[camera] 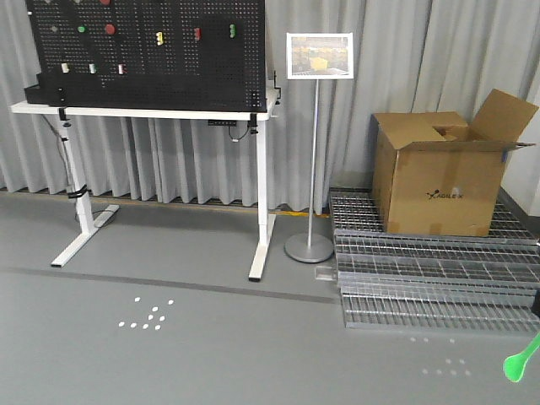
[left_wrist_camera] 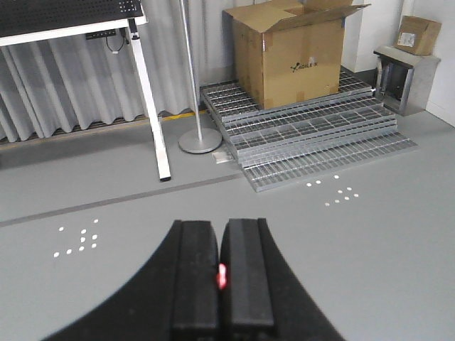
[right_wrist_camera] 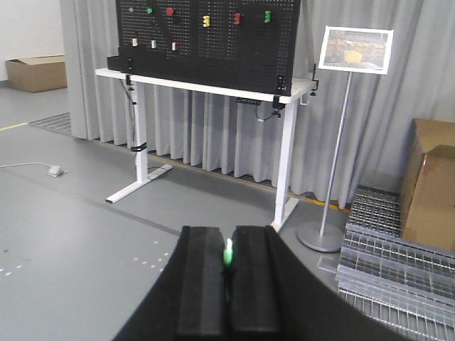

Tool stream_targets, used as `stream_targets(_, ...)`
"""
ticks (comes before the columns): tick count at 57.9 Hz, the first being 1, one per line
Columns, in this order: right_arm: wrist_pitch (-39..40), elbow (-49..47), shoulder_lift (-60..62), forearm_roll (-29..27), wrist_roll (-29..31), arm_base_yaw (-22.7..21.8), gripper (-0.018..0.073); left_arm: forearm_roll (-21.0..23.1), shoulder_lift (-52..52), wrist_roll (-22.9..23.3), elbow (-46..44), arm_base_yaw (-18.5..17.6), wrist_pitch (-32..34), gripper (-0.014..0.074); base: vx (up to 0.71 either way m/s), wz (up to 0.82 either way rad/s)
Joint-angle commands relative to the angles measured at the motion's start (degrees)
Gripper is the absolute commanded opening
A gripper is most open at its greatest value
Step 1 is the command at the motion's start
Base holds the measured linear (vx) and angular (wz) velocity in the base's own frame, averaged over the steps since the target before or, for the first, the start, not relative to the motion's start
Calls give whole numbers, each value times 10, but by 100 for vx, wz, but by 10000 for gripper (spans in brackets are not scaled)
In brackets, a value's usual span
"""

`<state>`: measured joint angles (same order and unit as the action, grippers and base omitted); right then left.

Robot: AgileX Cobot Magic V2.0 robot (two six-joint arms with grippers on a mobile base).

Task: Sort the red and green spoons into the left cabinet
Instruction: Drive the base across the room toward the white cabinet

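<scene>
My left gripper [left_wrist_camera: 221, 234] is shut on a red spoon [left_wrist_camera: 222, 276]; only a thin red sliver shows between the black fingers. My right gripper [right_wrist_camera: 229, 238] is shut on a green spoon [right_wrist_camera: 228, 251], seen as a thin green strip between the fingers. The green spoon's bowl [camera: 521, 360] also shows at the lower right edge of the front view, hanging over the grey floor. No cabinet shows in any view.
A white-legged table [camera: 259, 211] carries a black pegboard [camera: 169, 51] with small coloured pieces. A sign stand [camera: 314, 152], a cardboard box [camera: 443, 173] and stacked metal grates [camera: 430, 270] stand to the right. White dots mark the grey floor [camera: 148, 316].
</scene>
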<state>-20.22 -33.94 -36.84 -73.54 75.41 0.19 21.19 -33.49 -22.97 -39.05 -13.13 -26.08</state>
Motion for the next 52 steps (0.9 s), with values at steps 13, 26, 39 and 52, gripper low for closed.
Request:
stream_targets(13,13,-17,0,-18,0,-1,-4,9,-2,5,-15,0,43,0,54,-13)
stream_targets(26,13,-17,0,-18,0,-1,-4,9,-2,5,-15,0,43,0,52,-20)
stream_targets(39,13,-17,0,-18,0,-1,-4,9,-2,5,-15,0,43,0,49,-15)
stream_targets(52,13,-17,0,-18,0,-1,-4,9,-2,5,-15,0,43,0,48,-12)
